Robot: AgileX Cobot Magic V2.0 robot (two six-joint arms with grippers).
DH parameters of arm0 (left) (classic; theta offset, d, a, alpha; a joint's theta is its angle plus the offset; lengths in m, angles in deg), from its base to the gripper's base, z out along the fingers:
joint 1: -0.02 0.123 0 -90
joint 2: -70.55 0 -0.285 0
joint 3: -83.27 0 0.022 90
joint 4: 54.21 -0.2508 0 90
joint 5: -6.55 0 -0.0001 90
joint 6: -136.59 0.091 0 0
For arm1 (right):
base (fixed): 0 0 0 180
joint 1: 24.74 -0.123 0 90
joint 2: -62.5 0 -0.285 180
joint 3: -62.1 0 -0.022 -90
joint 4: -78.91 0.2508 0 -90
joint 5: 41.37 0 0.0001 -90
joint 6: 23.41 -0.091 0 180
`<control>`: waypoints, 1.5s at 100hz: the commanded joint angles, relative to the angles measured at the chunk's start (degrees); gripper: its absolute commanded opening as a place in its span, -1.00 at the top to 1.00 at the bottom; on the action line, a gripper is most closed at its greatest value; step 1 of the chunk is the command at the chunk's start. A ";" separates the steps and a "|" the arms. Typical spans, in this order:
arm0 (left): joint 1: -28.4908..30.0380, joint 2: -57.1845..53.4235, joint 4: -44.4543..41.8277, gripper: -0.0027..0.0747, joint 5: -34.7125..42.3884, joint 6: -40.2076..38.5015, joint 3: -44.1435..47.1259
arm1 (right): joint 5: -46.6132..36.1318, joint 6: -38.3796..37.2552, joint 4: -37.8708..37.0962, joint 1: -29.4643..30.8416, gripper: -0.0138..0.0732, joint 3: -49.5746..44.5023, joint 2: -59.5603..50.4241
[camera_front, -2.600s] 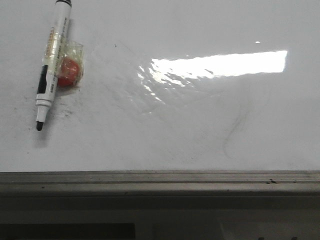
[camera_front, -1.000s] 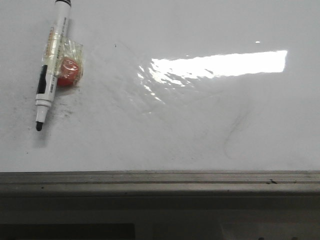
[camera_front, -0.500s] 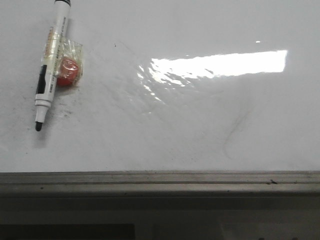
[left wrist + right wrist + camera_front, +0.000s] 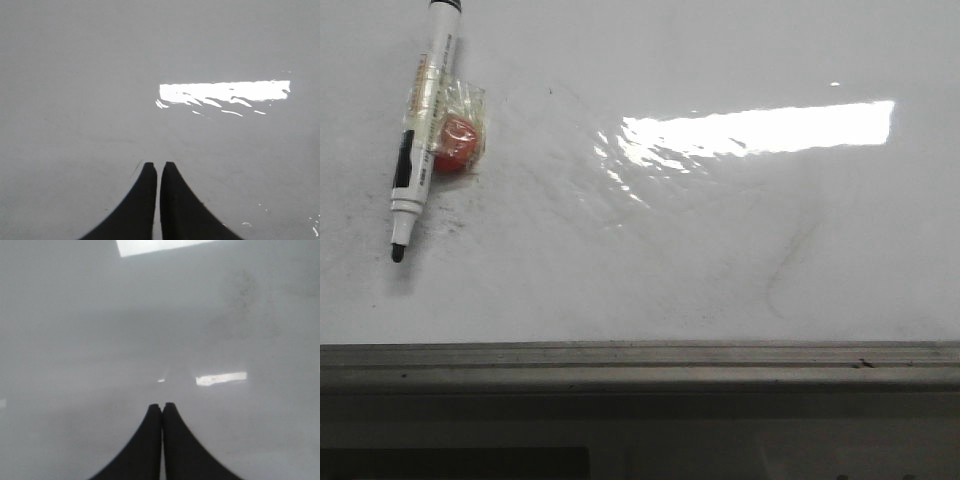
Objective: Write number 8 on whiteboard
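The glossy whiteboard [image 4: 650, 250] fills the front view, with a bright glare patch and a faint grey smudge curve [image 4: 790, 262] at the right. No number 8 shows on it. A white marker [image 4: 421, 130] with a black tip lies uncapped at the far left, its tip toward the near edge, taped to a small red ball [image 4: 456, 143]. Neither arm appears in the front view. My left gripper [image 4: 159, 166] hangs shut and empty above bare board. In its own wrist view my right gripper [image 4: 162, 405] is shut too, with nothing between its fingers.
A grey metal frame edge [image 4: 640, 362] runs along the near side of the board. Faint dark specks and smears surround the marker.
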 commanded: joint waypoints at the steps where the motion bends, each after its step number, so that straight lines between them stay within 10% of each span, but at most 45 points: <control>1: 0.19 3.17 -0.21 0.86 4.33 -0.32 -2.65 | -3.36 0.00 0.17 0.25 0.83 2.28 2.74; 28: 0.06 10.15 1.24 -0.28 15.16 -0.83 -2.55 | -4.28 0.00 0.17 0.25 0.83 2.28 3.87; 101: -36.09 33.81 -0.40 -0.20 29.09 -5.48 -2.65 | -4.57 0.00 0.17 0.25 0.83 2.07 3.87; 150: -37.05 47.84 1.83 0.00 36.93 -7.94 -4.78 | -4.67 0.00 0.17 0.25 0.83 2.07 3.87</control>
